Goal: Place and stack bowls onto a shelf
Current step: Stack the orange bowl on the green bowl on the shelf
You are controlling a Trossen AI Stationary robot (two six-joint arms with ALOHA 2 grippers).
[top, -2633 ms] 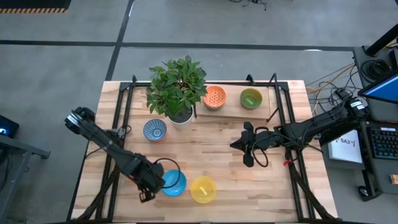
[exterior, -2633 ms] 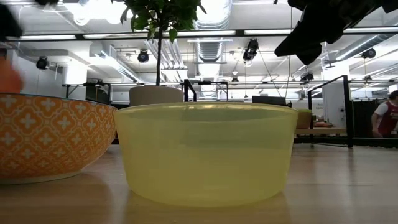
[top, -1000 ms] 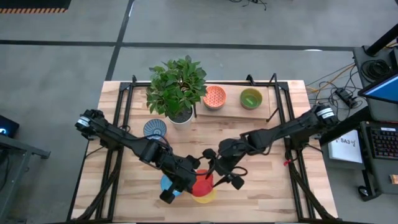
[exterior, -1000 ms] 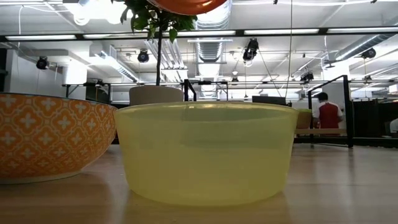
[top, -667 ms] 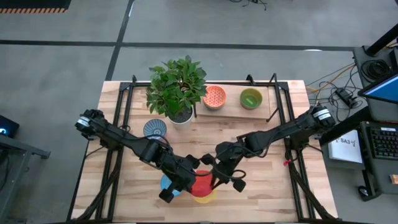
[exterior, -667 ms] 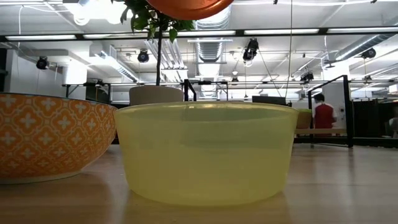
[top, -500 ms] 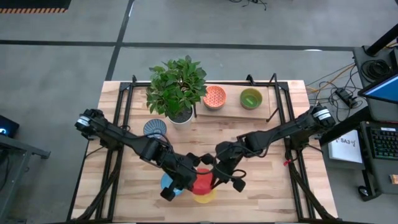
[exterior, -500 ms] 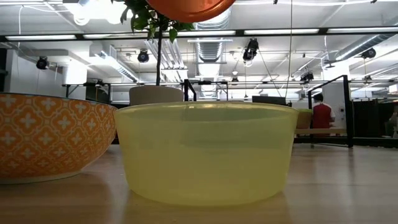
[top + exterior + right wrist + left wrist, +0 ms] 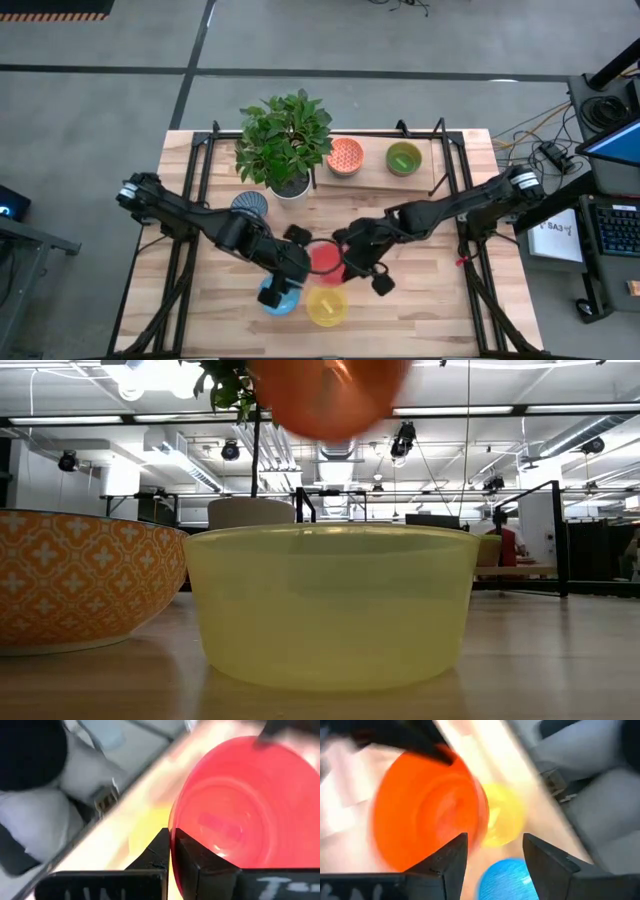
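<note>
A red bowl (image 9: 325, 258) hangs above the table's middle with my right gripper (image 9: 346, 263) shut on it. My left gripper (image 9: 299, 254) stands open close to the bowl's left side; in the left wrist view its fingers (image 9: 454, 859) are spread in front of the bowl (image 9: 427, 815). A blue bowl (image 9: 278, 296) and a yellow bowl (image 9: 327, 306) sit on the table near its front edge. An orange patterned bowl (image 9: 345, 156) and a green bowl (image 9: 404, 157) stand on the shelf (image 9: 375, 175) at the far side. My right gripper holds the red bowl by its right rim (image 9: 173, 827), pinched between the two fingers, one finger (image 9: 192, 857) inside the bowl and the other outside. The fingers come from the table's right, slanting down. The bowl is lifted clear and tilted.
A leafy plant in a white pot (image 9: 285, 140) stands at the far left next to the shelf. A blue-white patterned bowl (image 9: 248, 204) sits left of the middle, partly under my left arm. Black frame posts (image 9: 440, 150) edge the shelf.
My right gripper has shut on the red bowl's right rim and carried it from above the yellow bowl toward the table's far edge, and the bowl has tipped. My left gripper has let go of the bowl's left rim, opened and moved toward the far edge too.
</note>
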